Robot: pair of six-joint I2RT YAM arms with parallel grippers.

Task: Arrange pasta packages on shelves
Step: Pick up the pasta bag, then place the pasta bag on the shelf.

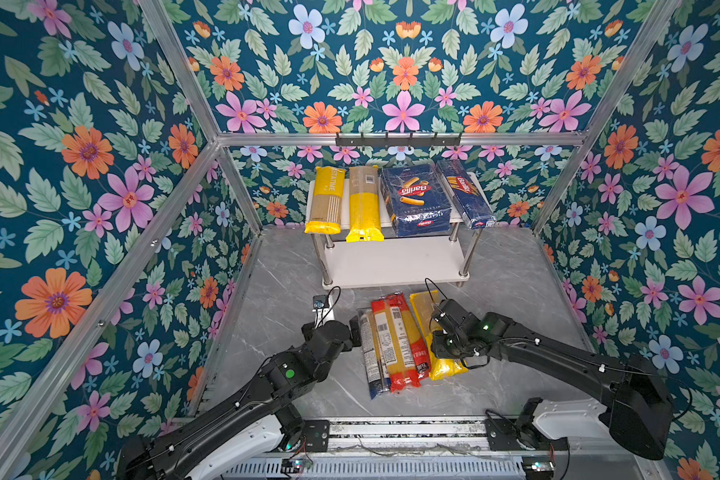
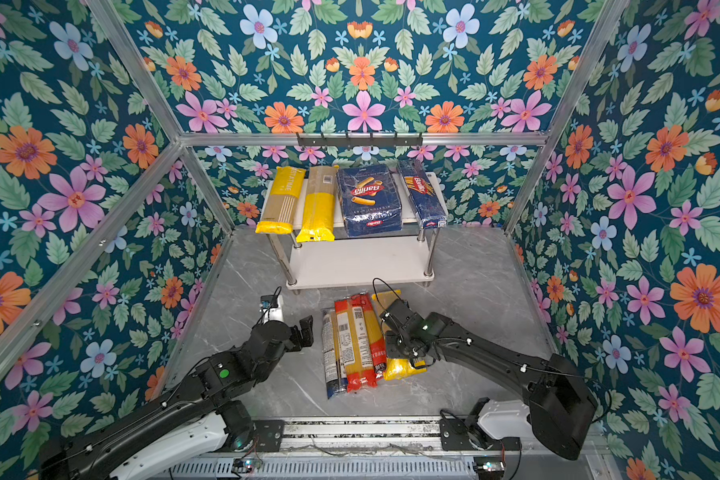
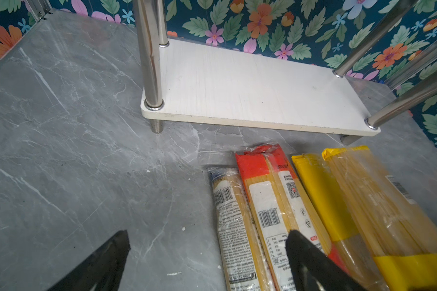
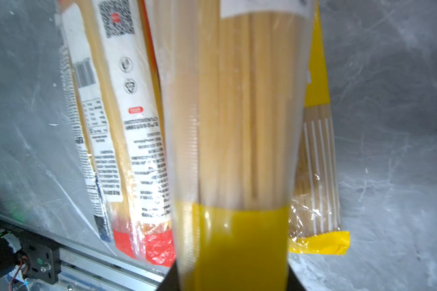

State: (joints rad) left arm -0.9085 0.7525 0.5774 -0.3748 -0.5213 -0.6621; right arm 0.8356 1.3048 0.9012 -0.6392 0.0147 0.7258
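Observation:
The shelves (image 1: 395, 262) (image 2: 358, 262) stand at the back centre. Their top board carries two yellow spaghetti packs (image 1: 325, 199), a dark-blue rigatoni bag (image 1: 416, 199) and a blue spaghetti pack (image 1: 464, 193). On the floor in front lie a clear-blue pack (image 1: 368, 353) (image 3: 227, 209), two red packs (image 1: 395, 336) (image 3: 270, 191) and two yellow packs. My right gripper (image 1: 443, 345) (image 4: 231, 277) is shut on the clear-and-yellow spaghetti pack (image 4: 237, 113) (image 1: 427, 307) near its yellow band. The other yellow pack (image 4: 315, 163) lies partly under it. My left gripper (image 1: 352, 328) (image 3: 207, 234) hangs open beside the clear-blue pack.
A black hook rail (image 1: 398, 139) hangs on the crossbar above the shelves. Aluminium frame posts and floral walls close in both sides. The arms' base rail (image 1: 391, 432) runs along the front edge. Grey marble floor (image 1: 283, 291) stretches left of the packs.

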